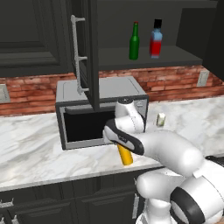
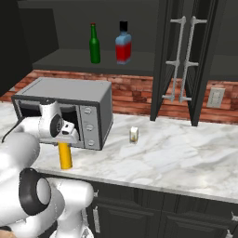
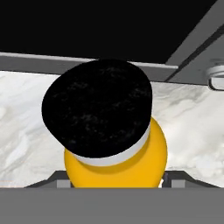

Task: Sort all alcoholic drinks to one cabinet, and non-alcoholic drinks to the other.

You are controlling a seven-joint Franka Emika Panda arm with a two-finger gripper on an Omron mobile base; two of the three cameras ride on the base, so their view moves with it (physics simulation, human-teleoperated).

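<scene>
the gripper [image 2: 66,139] was closed on the top of the orange bottle [image 2: 65,156], which was tilted over the marble counter [image 2: 176,158] just before the microwave [image 2: 88,100].

White-grey marble counter [image 2: 176,158] runs across the room. Red brick backsplash [image 1: 175,83] sits at 12 o'clock. Dark upper cabinets stand open; door [image 1: 89,52] carries silver handles. Grey microwave [image 2: 69,100] rests at 9 o'clock. Wall outlet [image 2: 216,97] at 3 o'clock.
</scene>
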